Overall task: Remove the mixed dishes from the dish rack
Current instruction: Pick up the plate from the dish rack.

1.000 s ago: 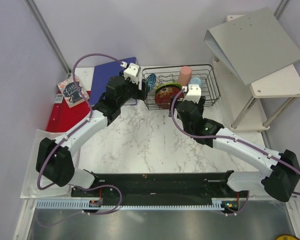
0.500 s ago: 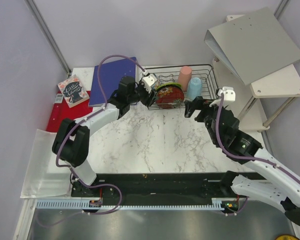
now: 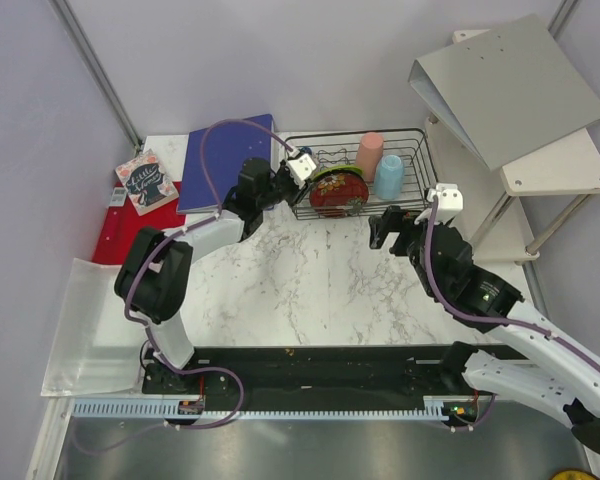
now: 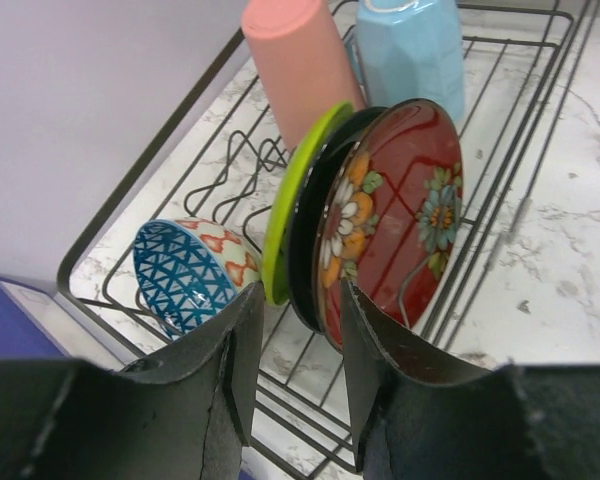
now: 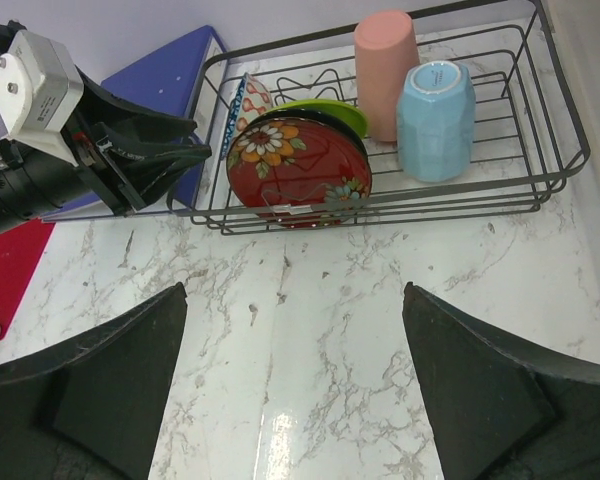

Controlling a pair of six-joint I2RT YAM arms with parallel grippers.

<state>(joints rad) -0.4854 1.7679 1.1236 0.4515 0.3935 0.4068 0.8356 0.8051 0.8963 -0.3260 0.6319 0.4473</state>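
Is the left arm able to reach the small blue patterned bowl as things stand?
Probably yes: the open left gripper is at the dish rack, the small blue patterned bowl close ahead, uncovered.

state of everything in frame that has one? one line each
dish rack: on the table, holds all six dishes
red-and-black floral lacquer bowl: on edge, racked
lime-green bowl: on edge behind the lacquer bowl
black dish: on edge between those two
small blue patterned bowl: on its side, rack's left end
tall pink cup: upside down, racked
light blue cup: beside it, apparently upside down
left claw: open, empty, at the rack
right claw: open, empty, over the table
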